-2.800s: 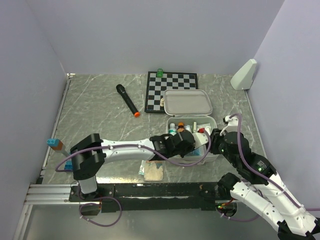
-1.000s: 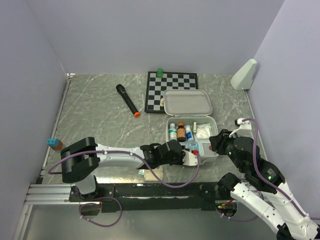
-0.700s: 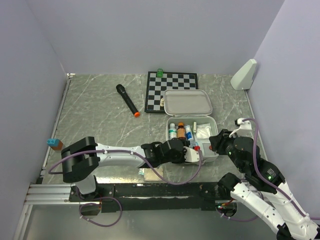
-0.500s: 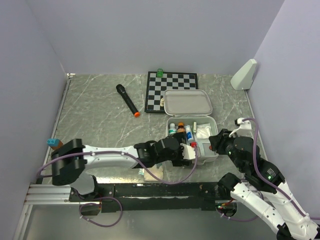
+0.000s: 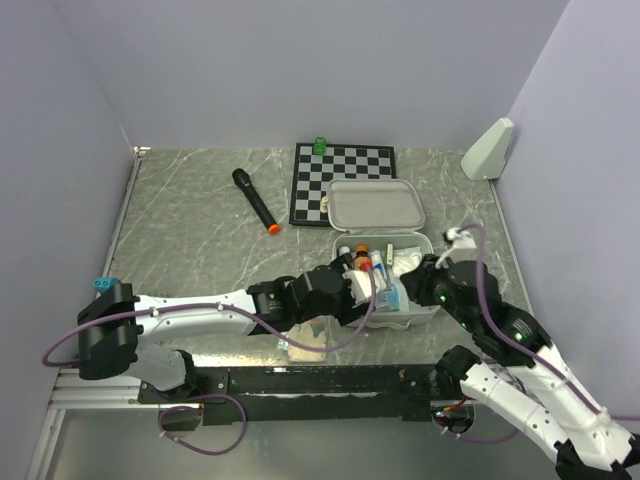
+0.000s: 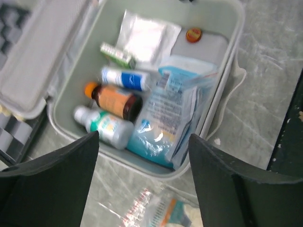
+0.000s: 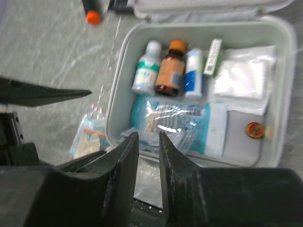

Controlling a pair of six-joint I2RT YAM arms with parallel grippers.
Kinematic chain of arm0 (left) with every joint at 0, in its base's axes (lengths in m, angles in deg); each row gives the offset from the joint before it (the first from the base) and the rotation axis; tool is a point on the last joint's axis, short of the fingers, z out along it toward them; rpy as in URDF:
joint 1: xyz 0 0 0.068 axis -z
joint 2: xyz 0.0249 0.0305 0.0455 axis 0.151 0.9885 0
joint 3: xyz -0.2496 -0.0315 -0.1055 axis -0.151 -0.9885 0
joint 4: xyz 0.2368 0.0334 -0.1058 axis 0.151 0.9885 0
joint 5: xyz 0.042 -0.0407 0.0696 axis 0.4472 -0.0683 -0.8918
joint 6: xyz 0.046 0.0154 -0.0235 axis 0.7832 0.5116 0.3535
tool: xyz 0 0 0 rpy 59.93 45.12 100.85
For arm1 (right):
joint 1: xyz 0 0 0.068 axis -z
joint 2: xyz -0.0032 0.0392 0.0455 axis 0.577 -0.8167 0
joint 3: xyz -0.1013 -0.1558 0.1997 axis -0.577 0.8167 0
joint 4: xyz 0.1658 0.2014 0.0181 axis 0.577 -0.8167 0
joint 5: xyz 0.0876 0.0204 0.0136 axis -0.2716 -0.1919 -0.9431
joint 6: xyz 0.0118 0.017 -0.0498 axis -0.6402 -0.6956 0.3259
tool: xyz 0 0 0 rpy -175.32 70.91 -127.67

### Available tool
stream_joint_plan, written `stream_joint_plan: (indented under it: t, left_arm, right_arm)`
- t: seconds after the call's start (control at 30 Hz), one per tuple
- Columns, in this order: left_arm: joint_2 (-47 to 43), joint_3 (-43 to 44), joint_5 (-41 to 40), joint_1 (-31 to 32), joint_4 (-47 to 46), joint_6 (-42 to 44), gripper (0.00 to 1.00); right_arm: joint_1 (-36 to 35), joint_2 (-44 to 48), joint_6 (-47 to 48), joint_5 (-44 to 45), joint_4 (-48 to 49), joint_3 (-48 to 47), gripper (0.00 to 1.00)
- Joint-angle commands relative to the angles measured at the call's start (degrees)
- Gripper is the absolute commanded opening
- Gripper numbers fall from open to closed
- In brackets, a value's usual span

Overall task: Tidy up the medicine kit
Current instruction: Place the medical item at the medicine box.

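Moved up and to the left, your left claw (image 6: pixel 143 137) is hanging wide and empty over the open medicine kit (image 5: pixel 375 205) beside the chessboard (image 5: pixel 340 172), your right claw (image 7: pixel 149 135) narrow and empty; you are likely handling a light, stiff shell, best gripped at its rim.

A chessboard (image 5: pixel 343 183) is laid far back on the surface (image 5: pixel 190 240), a green piece (image 5: pixel 320 145) set on its far edge; a black orange-tipped microphone (image 5: pixel 254 200) is seen to its left, a white wedge (image 5: pixel 489 150) far right

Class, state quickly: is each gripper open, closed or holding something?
Left gripper: jaws wide open, empty.
Right gripper: jaws narrowly apart, nothing visibly held.
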Motion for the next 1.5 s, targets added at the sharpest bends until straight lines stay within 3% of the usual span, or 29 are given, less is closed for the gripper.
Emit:
stream_joint_plan:
  t: [0.0, 0.17, 0.37, 0.77, 0.93, 1.07, 1.13, 1.47]
  left_arm:
    - [-1.0, 0.4, 0.6, -4.3, 3.1, -17.9, 0.77]
    - [-7.4, -6.1, -4.3, -6.2, 0.6, -27.5, 0.73]
    - [-13.4, -10.4, -7.6, -6.3, 0.5, -33.3, 0.66]
    - [-14.3, -12.8, -7.7, -6.3, 0.3, -34.7, 0.66]
    - [-13.6, -12.8, -7.8, -6.3, 0.5, -34.8, 0.66]
    - [-12.6, -12.4, -8.2, -6.3, 1.5, -35.2, 0.68]
    - [-12.4, -12.1, -8.5, -6.3, 1.9, -35.3, 0.69]
    - [-13.6, -12.1, -9.3, -6.3, 1.6, -35.6, 0.75]
  right_arm:
    - [-0.1, -7.6, 1.8, -11.3, 5.5, 2.8, 0.30]
    - [-0.1, -12.5, 1.8, -16.3, 10.3, 6.8, 0.26]
    - [-0.1, -18.9, 1.4, -20.2, 12.4, 8.9, 0.19]
    - [-0.1, -26.3, -1.1, -17.0, 11.7, 10.9, 0.18]
    - [-0.1, -28.8, -3.6, -11.8, 9.4, 9.3, 0.24]
    - [-0.1, -30.4, -4.2, -9.9, 7.6, 8.3, 0.39]
    - [-0.1, -30.2, -5.0, -8.0, 7.0, 7.8, 0.42]
    - [-0.1, -17.4, -5.9, -3.2, 4.0, 2.3, 0.49]
